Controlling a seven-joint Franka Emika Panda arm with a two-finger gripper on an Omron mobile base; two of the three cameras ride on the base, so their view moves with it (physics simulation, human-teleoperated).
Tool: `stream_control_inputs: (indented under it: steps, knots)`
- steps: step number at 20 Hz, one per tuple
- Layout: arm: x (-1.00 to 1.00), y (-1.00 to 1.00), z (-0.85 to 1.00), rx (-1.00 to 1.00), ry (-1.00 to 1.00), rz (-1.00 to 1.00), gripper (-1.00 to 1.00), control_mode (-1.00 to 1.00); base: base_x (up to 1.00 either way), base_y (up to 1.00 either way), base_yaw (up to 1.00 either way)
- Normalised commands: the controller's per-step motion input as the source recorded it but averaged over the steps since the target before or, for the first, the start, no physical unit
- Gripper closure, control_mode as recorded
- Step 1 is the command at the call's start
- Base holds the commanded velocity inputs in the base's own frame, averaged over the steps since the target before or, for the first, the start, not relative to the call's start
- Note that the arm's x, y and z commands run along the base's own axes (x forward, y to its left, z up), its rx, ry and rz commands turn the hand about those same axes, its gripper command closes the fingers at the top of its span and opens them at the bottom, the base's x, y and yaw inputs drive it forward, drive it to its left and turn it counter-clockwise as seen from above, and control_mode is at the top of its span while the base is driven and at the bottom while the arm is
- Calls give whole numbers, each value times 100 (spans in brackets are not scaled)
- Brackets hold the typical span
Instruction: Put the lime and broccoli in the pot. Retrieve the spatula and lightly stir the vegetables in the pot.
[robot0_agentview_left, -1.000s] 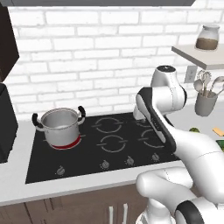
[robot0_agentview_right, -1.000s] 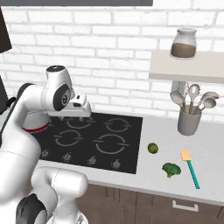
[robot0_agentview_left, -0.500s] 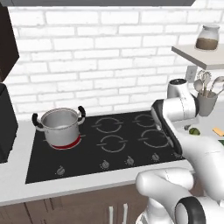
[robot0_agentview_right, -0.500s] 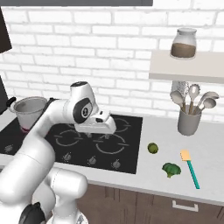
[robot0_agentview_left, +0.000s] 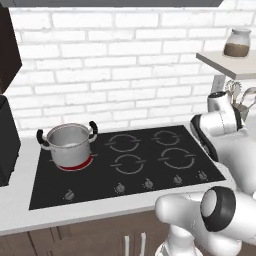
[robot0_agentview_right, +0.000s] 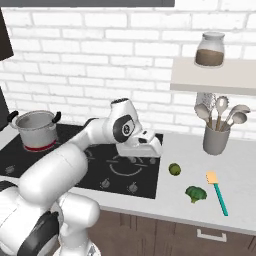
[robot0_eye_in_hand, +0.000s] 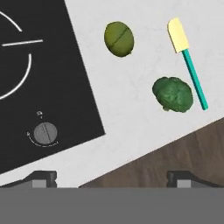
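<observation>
The gripper (robot0_agentview_right: 150, 148) hangs over the right edge of the hob (robot0_agentview_right: 120, 172), jaws wide apart and holding nothing. None of the task is done yet, judging by how things lie. The lime (robot0_agentview_right: 174, 169) sits on the desk (robot0_agentview_right: 235, 187) just right of the hob; the broccoli (robot0_agentview_right: 195, 193) lies nearer the front edge, beside the spatula (robot0_agentview_right: 218, 190), whose teal handle runs toward that edge. The pot (robot0_agentview_right: 35, 129) stands far off on the back left burner, which glows red beneath it.

The lime is the likeliest trouble. It is round and smooth, so jaws closing off-centre could squirt it sideways and set it rolling, perhaps toward the broccoli or off the front. In the hand view the lime (robot0_eye_in_hand: 119, 38) and the broccoli (robot0_eye_in_hand: 172, 94) lie well up and to the right of the fingertips (robot0_eye_in_hand: 40, 177), so the gripper is not yet over either; a descent from here would meet bare desk. The broccoli lies just beside the spatula's handle (robot0_eye_in_hand: 194, 78), so a wide grab there could nudge the tool. The long carry across the hob risks a drop short of the pot.
</observation>
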Motion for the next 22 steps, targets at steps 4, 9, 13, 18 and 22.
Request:
stream_control_inputs:
  steps: [4, 9, 13, 18, 22]
  knots:
    - [26, -100, -36, 0, 13, 0, -100, -100, 0, 0, 0]
    - [60, -41, -48, 0, 5, 4, -100, -100, 0, 0, 0]
    - [72, -14, -26, 0, -5, 15, -100, -100, 0, 0, 0]
    - [49, -39, -42, 2, -1, 18, -100, -100, 0, 0, 0]
    - [42, -41, -48, 1, 0, 12, -100, -100, 0, 0, 0]
